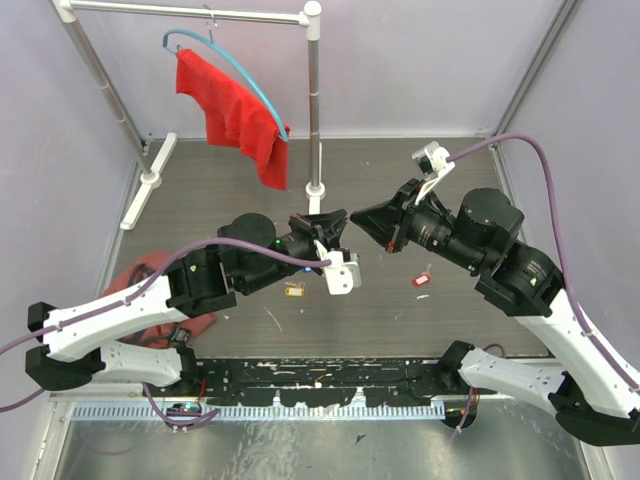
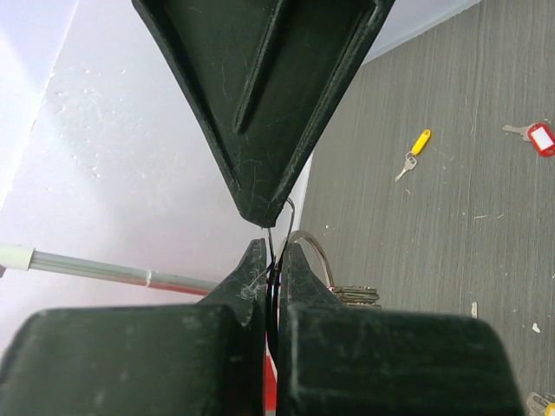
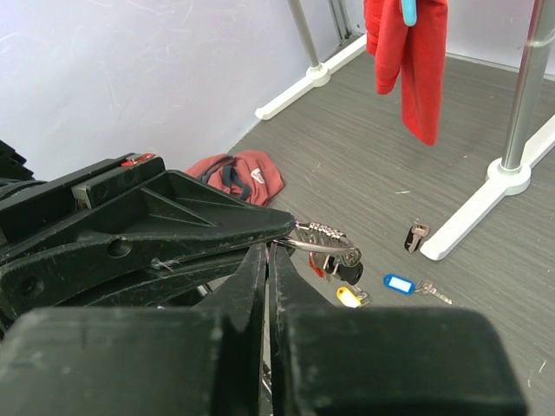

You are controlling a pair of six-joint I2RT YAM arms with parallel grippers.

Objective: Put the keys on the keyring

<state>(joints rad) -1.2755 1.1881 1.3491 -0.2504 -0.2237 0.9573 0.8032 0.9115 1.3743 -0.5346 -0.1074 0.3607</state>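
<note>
Above the middle of the table my left gripper (image 1: 338, 220) (image 2: 276, 247) is shut on the thin silver wire of the keyring (image 2: 316, 251) (image 3: 323, 245). Several silver keys (image 3: 325, 232) (image 2: 355, 296) sit stacked on the ring, and red and black tags (image 3: 334, 269) hang below them. My right gripper (image 1: 356, 215) (image 3: 268, 251) meets the left one tip to tip. Its jaws are closed, and the ring's wire runs up into their tip. A red-tagged key (image 1: 421, 279) (image 2: 539, 137) lies loose on the table under the right arm. A brown-tagged key (image 3: 416, 236) lies near the rack foot.
A yellow-tagged key (image 1: 294, 290) (image 2: 420, 143) and a blue-tagged key (image 3: 399, 283) lie on the table below the grippers. The clothes rack's post and foot (image 1: 318, 190) stand just behind, holding a red cloth (image 1: 235, 115) on a hanger. A red bag (image 1: 140, 275) lies at the left.
</note>
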